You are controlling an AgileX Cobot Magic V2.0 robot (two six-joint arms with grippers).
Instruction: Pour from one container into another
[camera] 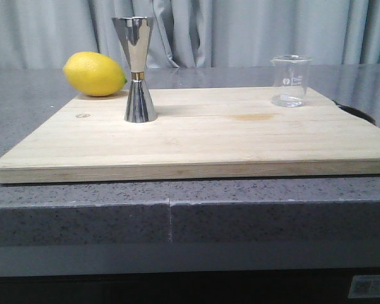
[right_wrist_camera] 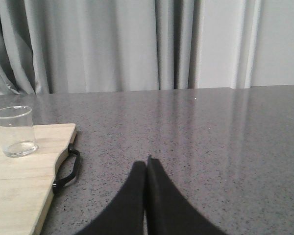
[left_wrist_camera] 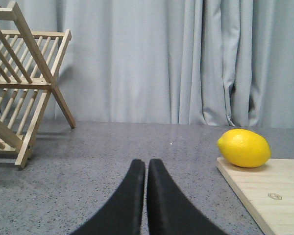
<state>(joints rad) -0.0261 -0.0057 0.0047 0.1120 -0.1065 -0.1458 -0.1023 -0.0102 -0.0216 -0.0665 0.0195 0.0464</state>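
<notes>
A small clear glass beaker stands upright at the back right of the wooden board; it also shows in the right wrist view as the beaker. The tall steel jigger, with a gold band at its waist, stands upright at the board's back left. My left gripper is shut and holds nothing, low over the grey counter left of the board. My right gripper is shut and holds nothing, over the counter right of the board. Neither arm shows in the front view.
A yellow lemon lies behind the jigger at the board's back left corner, also seen as the lemon. A wooden dish rack stands far left. The board has a black handle on its right edge. Grey curtains hang behind.
</notes>
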